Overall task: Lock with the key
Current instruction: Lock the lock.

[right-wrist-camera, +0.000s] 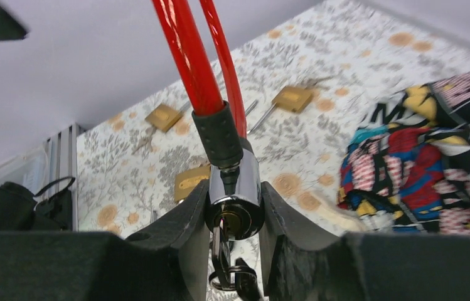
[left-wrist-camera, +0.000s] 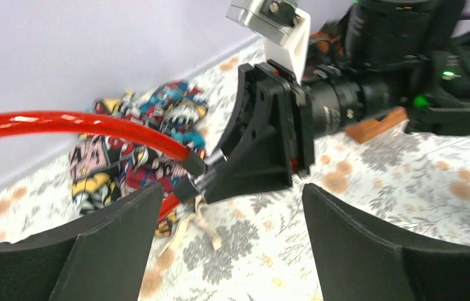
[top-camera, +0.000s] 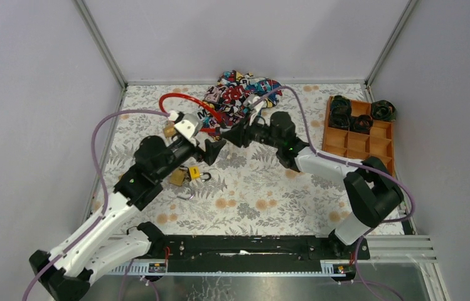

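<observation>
Right claw (right-wrist-camera: 233,207) clamps cable lock (right-wrist-camera: 235,182); cloth (right-wrist-camera: 427,150) print unreadable.

Bright, even light is filling the scene, leaving only soft shadows on the table (top-camera: 251,194). Glare is streaking the red cable (left-wrist-camera: 63,120) and the lock (right-wrist-camera: 235,188) — the left wrist view is blurring, especially toward its edges.

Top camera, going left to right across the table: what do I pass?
Brass padlocks → left gripper, open → right gripper, shut on the cable lock → orange tray. The cloth overlaps both grippers in this view, so it is left out.
</observation>
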Robot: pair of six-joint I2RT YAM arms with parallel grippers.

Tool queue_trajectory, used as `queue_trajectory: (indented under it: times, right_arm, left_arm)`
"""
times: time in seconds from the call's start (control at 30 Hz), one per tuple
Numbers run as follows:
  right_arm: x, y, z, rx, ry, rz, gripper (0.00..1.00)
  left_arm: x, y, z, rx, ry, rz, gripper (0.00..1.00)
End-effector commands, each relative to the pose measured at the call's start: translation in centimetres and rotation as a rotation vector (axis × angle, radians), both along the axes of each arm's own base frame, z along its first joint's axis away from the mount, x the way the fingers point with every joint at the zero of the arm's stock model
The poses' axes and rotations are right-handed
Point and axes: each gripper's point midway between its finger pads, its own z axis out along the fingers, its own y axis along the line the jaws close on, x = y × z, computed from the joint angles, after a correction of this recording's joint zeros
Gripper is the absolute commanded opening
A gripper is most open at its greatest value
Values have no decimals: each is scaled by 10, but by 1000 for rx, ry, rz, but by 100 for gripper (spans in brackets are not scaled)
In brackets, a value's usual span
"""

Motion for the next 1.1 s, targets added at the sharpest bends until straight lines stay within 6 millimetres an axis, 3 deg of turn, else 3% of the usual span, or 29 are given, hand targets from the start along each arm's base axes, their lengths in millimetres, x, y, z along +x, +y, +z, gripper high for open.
queue_trajectory:
  times: [0.0,0.07,0.13,0.23,0.3,0.4,0.5,0.6,0.83,1.07]
  right_arm:
    - [-7,-23,105,178,-200,16,0]
    - [-8,-28,112,172,-212,17,0]
    - [-8,-32,114,163,-211,18,0]
    - [-10,-37,118,169,-206,16,0]
    - [-14,-40,128,197,-214,18,0]
    - [-22,-43,148,248,-235,32,0]
    - [-33,-47,175,314,-258,59,0]
    - [-42,-54,200,354,-281,72,0]
    - [-66,-67,246,409,-343,104,0]
    - [-82,-70,279,465,-387,157,0]
  left_arm:
    - [-42,-10,47,-95,-176,-223,88]
    - [-49,-8,34,-88,-111,-243,83]
    - [-46,-1,12,-57,-58,-225,71]
    - [-40,9,-15,16,-89,-211,60]
    - [-42,9,-31,20,-67,-234,61]
    - [-45,2,-41,-122,2,-259,73]
    - [-51,-5,-23,-284,-32,-330,78]
    - [-43,-8,4,-393,-61,-346,82]
    - [-27,9,70,-747,-68,-385,88]
    - [-42,5,131,-953,-166,-500,93]
